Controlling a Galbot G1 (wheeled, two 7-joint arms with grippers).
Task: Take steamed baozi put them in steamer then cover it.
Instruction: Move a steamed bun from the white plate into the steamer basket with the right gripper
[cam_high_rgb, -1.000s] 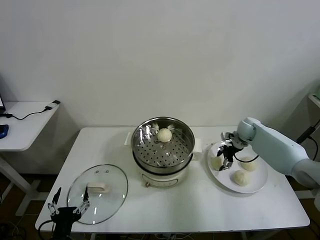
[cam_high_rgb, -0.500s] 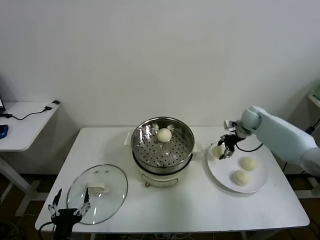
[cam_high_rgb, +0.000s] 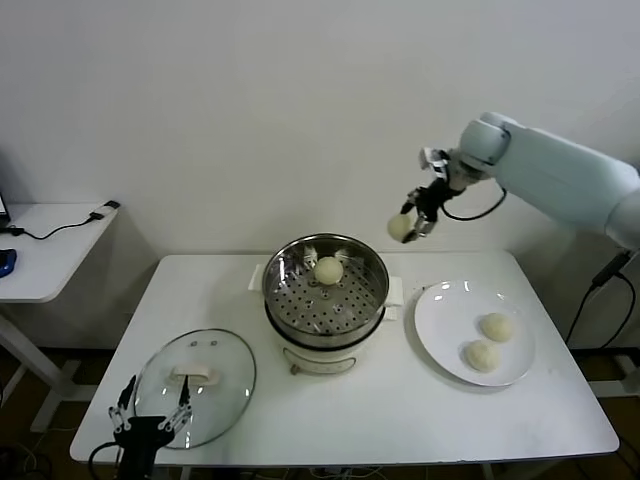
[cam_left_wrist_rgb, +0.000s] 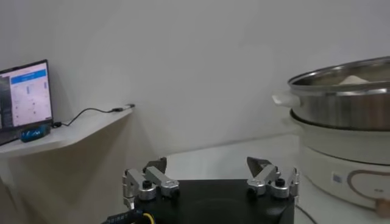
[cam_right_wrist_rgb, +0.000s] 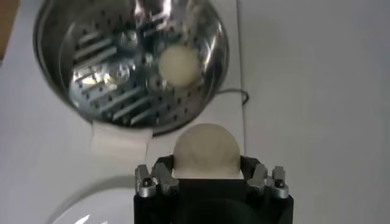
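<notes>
In the head view, the steamer (cam_high_rgb: 325, 290) is seen on the white table (cam_high_rgb: 400, 420), and everything else is placed from it. One baozi in the steamer (cam_high_rgb: 329, 270) is seen lying on the perforated floor toward the far wall. The right gripper (cam_high_rgb: 418, 217) is held in the air above and to the right of the steamer, its fingers closed around a held baozi (cam_high_rgb: 401, 227). On the table to the right of the steamer a white plate (cam_high_rgb: 440, 310) is seen with two plate baozi (cam_high_rgb: 495, 327) on it. To the left and nearer than the steamer, the cover (cam_high_rgb: 196, 387) is laid flat on the table. The left gripper (cam_high_rgb: 150, 415) is parked at the near rim of the cover with its fingers spread open.

In the left wrist view, the left gripper (cam_left_wrist_rgb: 210, 178) is shown well above the table with its fingers wide apart and nothing between them; the steamer (cam_left_wrist_rgb: 347, 97) is seen beyond it.

In the right wrist view, the held baozi (cam_right_wrist_rgb: 206, 149) is clamped between the fingers of the right gripper (cam_right_wrist_rgb: 207, 173), just outside the rim of the steamer (cam_right_wrist_rgb: 109, 73), in which the other baozi (cam_right_wrist_rgb: 178, 64) is seen.
</notes>
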